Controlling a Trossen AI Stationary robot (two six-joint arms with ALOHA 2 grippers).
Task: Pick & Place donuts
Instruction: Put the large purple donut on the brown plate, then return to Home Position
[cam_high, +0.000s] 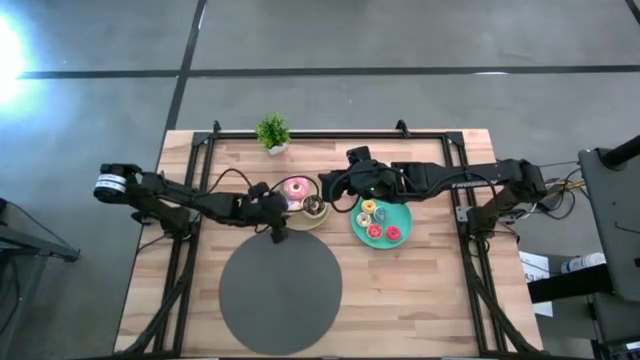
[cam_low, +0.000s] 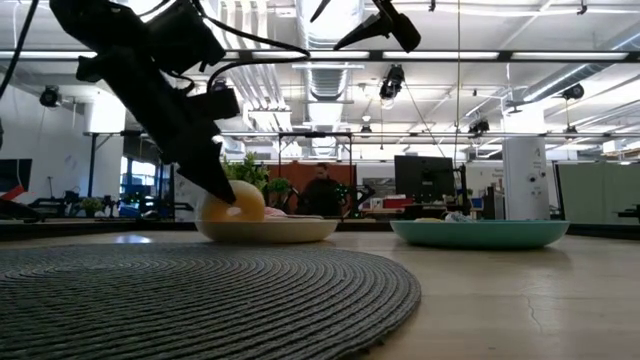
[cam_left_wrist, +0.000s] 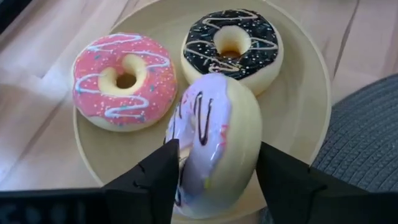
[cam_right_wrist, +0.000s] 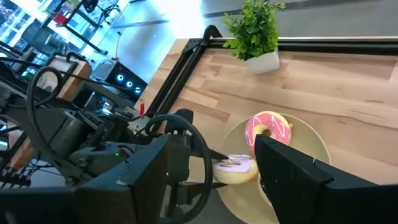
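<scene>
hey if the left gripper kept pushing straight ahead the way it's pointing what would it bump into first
The left gripper is shut on the lilac donut, held on edge. Straight on, that donut would probably meet the beige plate first, near the brown donut; depth is unclear.

A pale wooden plank tabletop (cam_high: 420, 290) is set on a grey concrete floor (cam_high: 400, 40). Beyond it, ceiling strip lights (cam_low: 500, 57), a dark monitor (cam_low: 424, 177) and a seated person (cam_low: 322, 190) are seen.
</scene>
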